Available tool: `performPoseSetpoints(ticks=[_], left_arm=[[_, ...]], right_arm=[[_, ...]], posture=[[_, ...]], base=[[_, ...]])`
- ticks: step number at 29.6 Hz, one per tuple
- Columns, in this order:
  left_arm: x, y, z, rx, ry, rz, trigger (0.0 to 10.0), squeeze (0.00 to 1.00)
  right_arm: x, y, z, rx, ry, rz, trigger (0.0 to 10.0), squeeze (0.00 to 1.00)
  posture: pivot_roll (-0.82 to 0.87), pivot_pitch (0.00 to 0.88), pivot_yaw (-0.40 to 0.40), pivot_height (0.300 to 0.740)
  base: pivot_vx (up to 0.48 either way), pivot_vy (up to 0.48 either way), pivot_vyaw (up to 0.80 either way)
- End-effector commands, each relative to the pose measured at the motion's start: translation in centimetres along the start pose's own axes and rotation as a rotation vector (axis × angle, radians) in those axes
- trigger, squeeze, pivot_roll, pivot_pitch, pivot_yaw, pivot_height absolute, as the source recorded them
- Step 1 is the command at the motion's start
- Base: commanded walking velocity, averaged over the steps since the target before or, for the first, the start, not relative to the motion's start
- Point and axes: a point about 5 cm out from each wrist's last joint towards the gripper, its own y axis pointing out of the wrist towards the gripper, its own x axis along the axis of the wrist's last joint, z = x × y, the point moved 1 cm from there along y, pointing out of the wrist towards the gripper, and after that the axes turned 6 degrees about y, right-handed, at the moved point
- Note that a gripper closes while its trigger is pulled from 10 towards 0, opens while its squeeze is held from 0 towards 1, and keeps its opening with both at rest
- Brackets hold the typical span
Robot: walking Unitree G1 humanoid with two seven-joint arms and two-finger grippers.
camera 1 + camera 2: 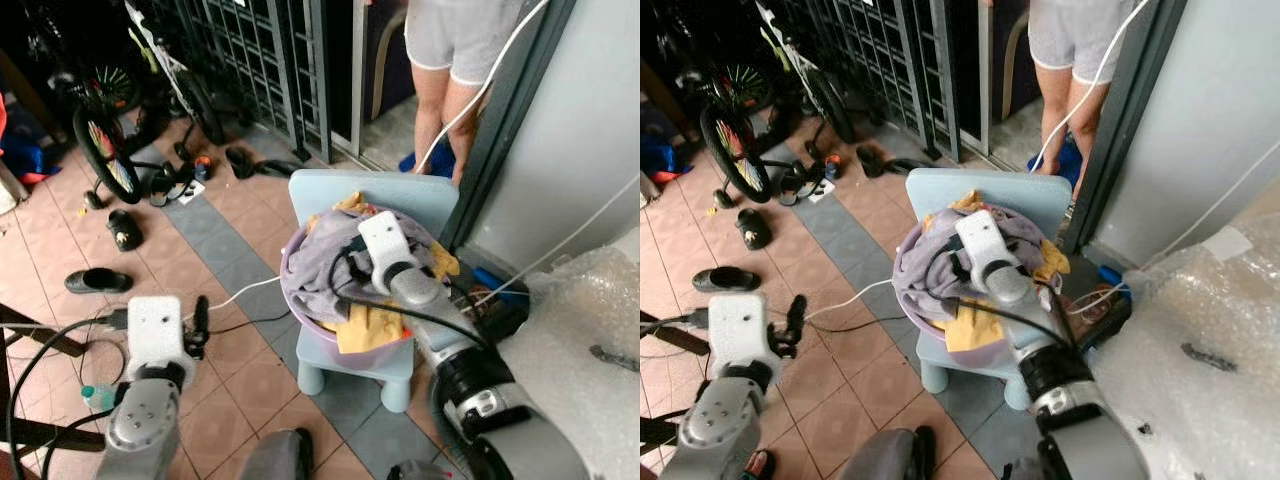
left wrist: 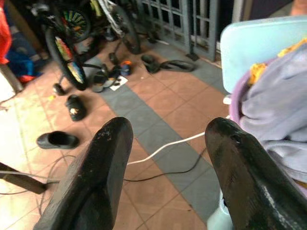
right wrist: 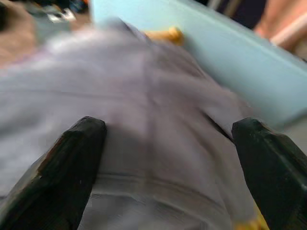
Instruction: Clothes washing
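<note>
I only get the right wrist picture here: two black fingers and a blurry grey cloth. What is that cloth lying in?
Observer: The grey cloth is heaped in a purple laundry basin that stands on a small light-blue chair.
Operator: Is there other laundry in it?
Observer: Yes, a yellow garment hangs over the basin's near rim.
Operator: Where is the other arm?
Observer: The left gripper hangs over the tiled floor beside the chair, its fingers apart and holding nothing.
Operator: Is anyone around?
Observer: A person's legs stand in the doorway behind the chair.
</note>
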Motion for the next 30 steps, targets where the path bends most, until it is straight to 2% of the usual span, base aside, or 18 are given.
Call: performPoseSetpoints(ticks=[1, 2, 3, 4, 9, 15, 25, 30], left_arm=[[0.1, -0.2, 0.4, 0.019, 0.024, 0.003, 10.0, 0.0], [0.2, -0.3, 0.3, 0.021, 0.021, 0.006, 10.0, 0.0], [0.2, -0.4, 0.3, 0.027, 0.015, 0.008, 10.0, 0.0], [0.2, -0.4, 0.4, 0.041, 0.005, 0.012, 10.0, 0.0], [0.3, -0.2, 0.4, 0.068, -0.008, 0.009, 10.0, 0.0], [0.1, 0.6, -0.6, 0.071, -0.039, 0.01, 10.0, 0.0], [0.4, 2.1, -1.1, 0.093, -0.062, -0.013, 10.0, 0.0], [0.3, 3.0, -1.2, 0.105, -0.075, -0.021, 10.0, 0.0]], right_arm=[[0.5, 0.3, 0.6, 0.005, -0.007, -0.006, 10.0, 0.0], [0.2, 0.5, 0.5, -0.007, -0.009, 0.008, 10.0, 0.0], [-0.4, 0.6, 0.4, -0.011, 0.007, 0.041, 9.0, 0.0], [-1.5, 0.7, 0.6, -0.002, 0.054, 0.099, 0.0, 0.0], [-2.1, 0.6, 1.1, 0.04, 0.09, 0.116, 0.0, 0.0], [-2.1, 0.7, 0.5, 0.055, 0.191, 0.124, 0.0, 0.0], [-1.6, 0.6, 0.2, 0.093, 0.228, 0.087, 0.0, 0.0], [-1.9, 0.4, 1.0, 0.133, 0.238, 0.085, 0.0, 0.0]], posture=[[0.16, 0.12, 0.069, 0.74], [0.17, 0.12, 0.057, 0.74], [0.17, 0.118, 0.044, 0.74], [0.17, 0.118, 0.032, 0.74], [0.15, 0.125, 0.016, 0.74], [0.09, 0.081, -0.012, 0.74], [0.06, 0.034, -0.029, 0.74], [0.02, 0.0, -0.011, 0.74]], base=[[0.0, 0.0, 0.0], [0.0, 0.0, 0.0], [0.0, 0.0, 0.0], [0.0, 0.0, 0.0], [0.0, 0.0, 0.0], [0.0, 0.0, 0.0], [0.0, 0.0, 0.0], [0.0, 0.0, 0.0]])
